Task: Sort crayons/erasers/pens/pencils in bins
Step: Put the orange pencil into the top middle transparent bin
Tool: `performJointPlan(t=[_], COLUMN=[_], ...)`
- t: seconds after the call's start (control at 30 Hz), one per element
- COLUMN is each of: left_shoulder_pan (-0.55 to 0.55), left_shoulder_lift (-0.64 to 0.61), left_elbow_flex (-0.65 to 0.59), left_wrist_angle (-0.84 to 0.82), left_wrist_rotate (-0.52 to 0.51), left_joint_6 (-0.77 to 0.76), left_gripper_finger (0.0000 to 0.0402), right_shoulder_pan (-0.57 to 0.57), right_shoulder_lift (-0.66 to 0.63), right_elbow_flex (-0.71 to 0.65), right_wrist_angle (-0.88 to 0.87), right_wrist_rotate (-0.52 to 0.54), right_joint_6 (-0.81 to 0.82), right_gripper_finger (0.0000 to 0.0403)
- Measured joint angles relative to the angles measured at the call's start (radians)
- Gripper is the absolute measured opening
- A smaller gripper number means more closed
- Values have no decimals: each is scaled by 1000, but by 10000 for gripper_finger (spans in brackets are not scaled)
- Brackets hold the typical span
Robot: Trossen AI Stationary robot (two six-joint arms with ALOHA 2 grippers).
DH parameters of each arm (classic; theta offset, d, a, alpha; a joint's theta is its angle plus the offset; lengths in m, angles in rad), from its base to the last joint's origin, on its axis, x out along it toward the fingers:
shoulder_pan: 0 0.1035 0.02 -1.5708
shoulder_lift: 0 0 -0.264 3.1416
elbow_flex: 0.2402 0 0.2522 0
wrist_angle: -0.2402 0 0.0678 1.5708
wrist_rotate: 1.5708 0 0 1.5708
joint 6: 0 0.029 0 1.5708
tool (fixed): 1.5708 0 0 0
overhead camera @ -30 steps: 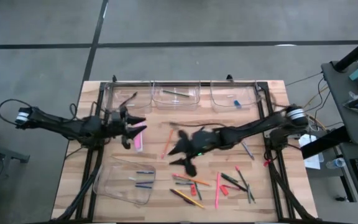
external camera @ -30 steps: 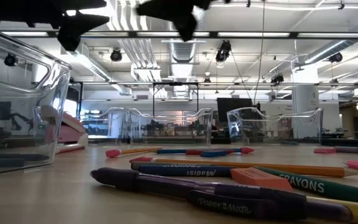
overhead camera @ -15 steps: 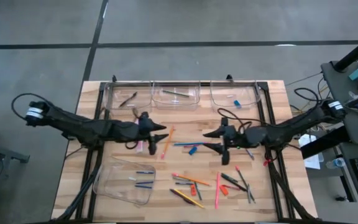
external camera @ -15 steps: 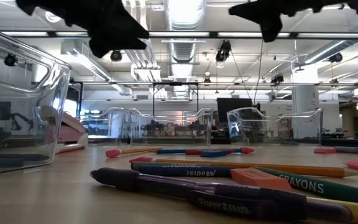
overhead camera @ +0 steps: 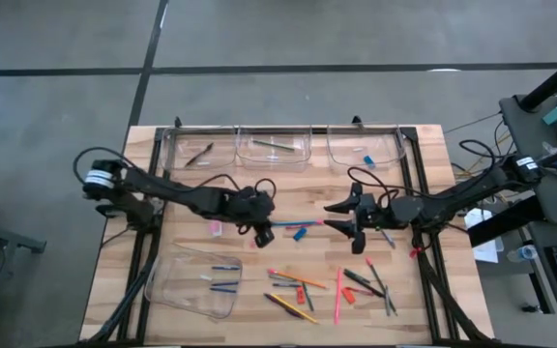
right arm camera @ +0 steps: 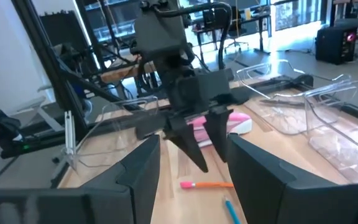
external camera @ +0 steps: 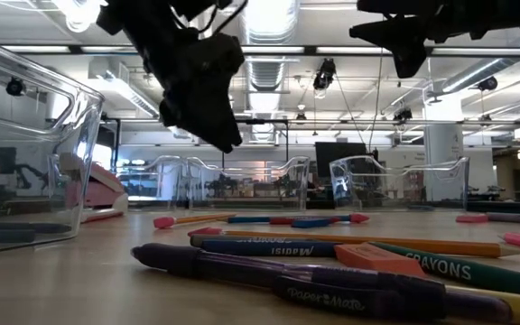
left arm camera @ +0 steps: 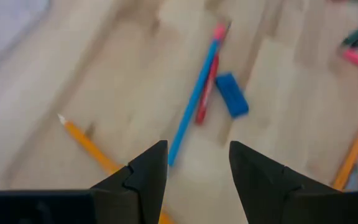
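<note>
On the wooden table, scattered pencils, clear bins, grey floor around.

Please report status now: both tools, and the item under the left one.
Left tool open, empty, above long blue pencil. Right tool open, empty, waiting mid-table. Small blue block eraser lies beside pencil.

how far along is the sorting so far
Early. A few items already lie in the bins: one in the back-left bin, some in the front-left bin. Neither gripper holds anything; the left gripper hangs open over the blue pencil and blue eraser. Most pencils, pens and crayons remain on the table.
</note>
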Motion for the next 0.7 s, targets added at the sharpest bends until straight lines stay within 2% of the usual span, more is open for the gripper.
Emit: performJointPlan(t=[0.17, 0.4, 0.7], left_shoulder_pan=[2, -1, -1], left_shoulder_lift=[30, 36, 145], left_elbow_flex=[55, 49, 49], left_wrist_angle=[-196, -231, -235], left_wrist_rotate=[5, 62, 120], left_joint_6=[-97, -160, -175], left_gripper_finger=[159, 159, 159], right_shoulder_pan=[2, 11, 11], right_shoulder_lift=[10, 24, 40], right_elbow_flex=[-1, -1, -1], right_wrist_angle=[-3, -7, -8], right_wrist_rotate=[-4, -8, -8], right_joint_6=[18, 26, 27], right_gripper_finger=[173, 173, 173])
